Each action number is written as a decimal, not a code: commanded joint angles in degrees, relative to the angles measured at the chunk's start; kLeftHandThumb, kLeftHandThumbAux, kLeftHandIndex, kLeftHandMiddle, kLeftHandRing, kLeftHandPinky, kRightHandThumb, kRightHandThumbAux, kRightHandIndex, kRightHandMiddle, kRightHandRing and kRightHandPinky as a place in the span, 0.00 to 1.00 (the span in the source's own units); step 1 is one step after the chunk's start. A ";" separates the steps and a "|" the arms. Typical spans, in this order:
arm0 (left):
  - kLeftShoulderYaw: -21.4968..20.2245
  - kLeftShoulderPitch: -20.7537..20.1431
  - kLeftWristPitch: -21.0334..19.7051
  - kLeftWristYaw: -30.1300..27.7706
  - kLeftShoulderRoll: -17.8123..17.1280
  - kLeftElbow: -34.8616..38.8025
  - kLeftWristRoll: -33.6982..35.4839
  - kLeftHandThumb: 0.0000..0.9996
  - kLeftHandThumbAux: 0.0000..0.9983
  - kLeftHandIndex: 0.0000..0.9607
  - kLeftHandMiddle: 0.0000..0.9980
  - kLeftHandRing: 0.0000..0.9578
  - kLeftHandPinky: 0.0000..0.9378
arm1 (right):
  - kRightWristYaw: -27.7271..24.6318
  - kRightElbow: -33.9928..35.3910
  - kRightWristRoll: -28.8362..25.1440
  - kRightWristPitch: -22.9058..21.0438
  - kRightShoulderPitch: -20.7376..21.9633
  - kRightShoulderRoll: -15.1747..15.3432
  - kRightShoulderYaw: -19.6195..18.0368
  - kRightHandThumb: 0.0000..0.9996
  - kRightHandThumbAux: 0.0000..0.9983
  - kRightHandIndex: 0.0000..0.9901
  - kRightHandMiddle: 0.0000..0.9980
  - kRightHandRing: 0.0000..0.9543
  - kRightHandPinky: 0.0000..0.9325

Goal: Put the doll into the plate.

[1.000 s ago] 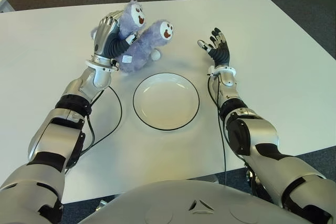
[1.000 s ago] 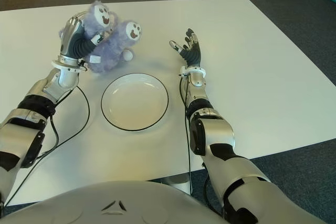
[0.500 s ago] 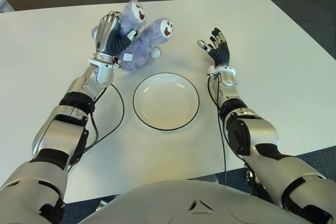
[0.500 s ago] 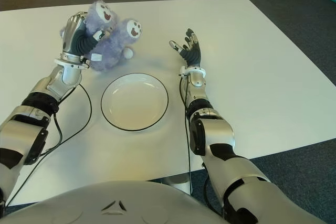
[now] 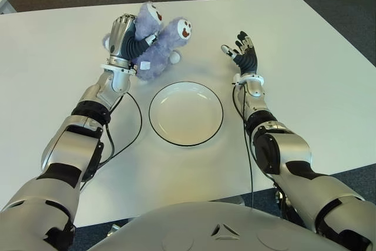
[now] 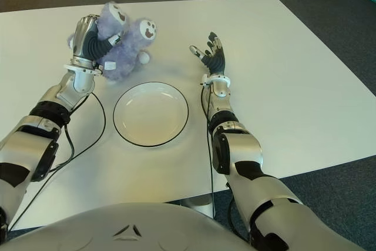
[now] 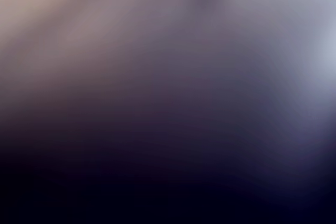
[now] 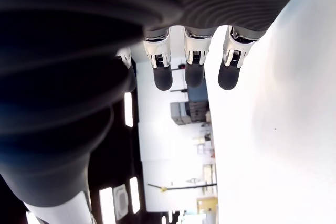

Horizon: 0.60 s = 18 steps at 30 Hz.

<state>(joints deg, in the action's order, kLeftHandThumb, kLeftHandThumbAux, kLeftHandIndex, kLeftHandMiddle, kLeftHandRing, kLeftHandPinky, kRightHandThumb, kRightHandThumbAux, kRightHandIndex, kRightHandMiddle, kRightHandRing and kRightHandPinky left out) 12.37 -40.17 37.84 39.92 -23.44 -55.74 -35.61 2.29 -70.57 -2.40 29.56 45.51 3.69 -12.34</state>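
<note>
Gripping purple doll (image 5: 157, 48) in curled left hand (image 5: 123, 38) beyond empty plate (image 5: 185, 113) on table (image 5: 305, 74); holding right hand (image 5: 243, 51) open-fingered, empty.

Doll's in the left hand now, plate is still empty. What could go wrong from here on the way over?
The left hand grips only one side of the doll, so its free, head-heavy end may sag or slip out. The plate is shallow, and the long doll could drape over its rim. The left wrist view is fully blocked, so the grip cannot be checked there. The right hand is open beside the plate.
</note>
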 commanded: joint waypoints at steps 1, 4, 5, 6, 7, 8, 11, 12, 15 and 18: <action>-0.55 -1.30 -0.63 0.38 0.22 -4.41 1.53 0.45 0.56 0.83 0.86 0.91 0.94 | 0.09 -3.33 0.00 -2.16 -5.73 -0.80 -0.25 0.12 0.81 0.08 0.04 0.04 0.08; -0.80 -1.51 -1.58 -0.05 0.49 -5.09 2.29 0.48 0.60 0.83 0.86 0.91 0.93 | 0.01 -3.32 -0.10 -2.13 -5.78 -0.79 -0.34 0.13 0.81 0.08 0.04 0.04 0.08; -0.80 -1.56 -1.83 -0.05 0.58 -5.22 2.45 0.49 0.62 0.83 0.87 0.92 0.93 | -0.03 -3.31 -0.12 -2.09 -5.83 -0.77 -0.36 0.13 0.81 0.08 0.04 0.04 0.08; -0.85 -1.61 -2.18 -0.01 0.71 -5.30 2.66 0.50 0.63 0.83 0.87 0.92 0.93 | -0.02 -3.31 -0.13 -2.06 -5.85 -0.76 -0.38 0.13 0.81 0.08 0.04 0.04 0.08; -0.86 -1.64 -2.41 0.03 0.80 -5.35 2.83 0.52 0.65 0.84 0.87 0.92 0.93 | -0.02 -3.32 -0.13 -2.04 -5.87 -0.75 -0.40 0.13 0.81 0.08 0.04 0.04 0.08; -0.91 -1.70 -2.66 0.16 0.92 -5.45 3.05 0.52 0.65 0.84 0.87 0.92 0.93 | 0.01 -3.33 -0.12 -2.02 -5.88 -0.74 -0.40 0.13 0.81 0.08 0.04 0.04 0.08; -1.48 -1.77 -3.47 -0.32 1.59 -5.55 4.34 0.65 0.67 0.85 0.88 0.93 0.95 | 0.04 -3.32 -0.09 -1.89 -5.98 -0.68 -0.41 0.09 0.81 0.08 0.04 0.04 0.09; -1.65 -1.77 -3.56 -0.65 1.78 -5.52 4.83 0.66 0.68 0.85 0.88 0.93 0.96 | 0.06 -3.33 -0.10 -1.87 -5.99 -0.68 -0.43 0.09 0.81 0.07 0.04 0.04 0.09; -2.25 -1.62 -3.62 -2.12 2.25 -5.27 6.53 0.78 0.66 0.87 0.88 0.93 0.95 | -0.06 -3.34 -0.19 -1.82 -6.02 -0.65 -0.51 0.08 0.81 0.08 0.04 0.04 0.09; -2.54 -1.48 -3.54 -3.24 2.44 -5.05 7.61 0.82 0.65 0.87 0.88 0.93 0.95 | -0.10 -3.35 -0.17 -1.79 -6.05 -0.61 -0.50 0.08 0.81 0.08 0.04 0.04 0.09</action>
<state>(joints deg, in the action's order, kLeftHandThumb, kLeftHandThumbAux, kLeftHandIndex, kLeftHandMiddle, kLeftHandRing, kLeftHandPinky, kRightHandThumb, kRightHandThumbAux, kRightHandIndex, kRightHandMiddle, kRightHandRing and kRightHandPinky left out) 10.33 -41.84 35.19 38.77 -21.48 -60.45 -29.26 2.14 -70.49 -2.46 30.16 45.32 3.79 -12.49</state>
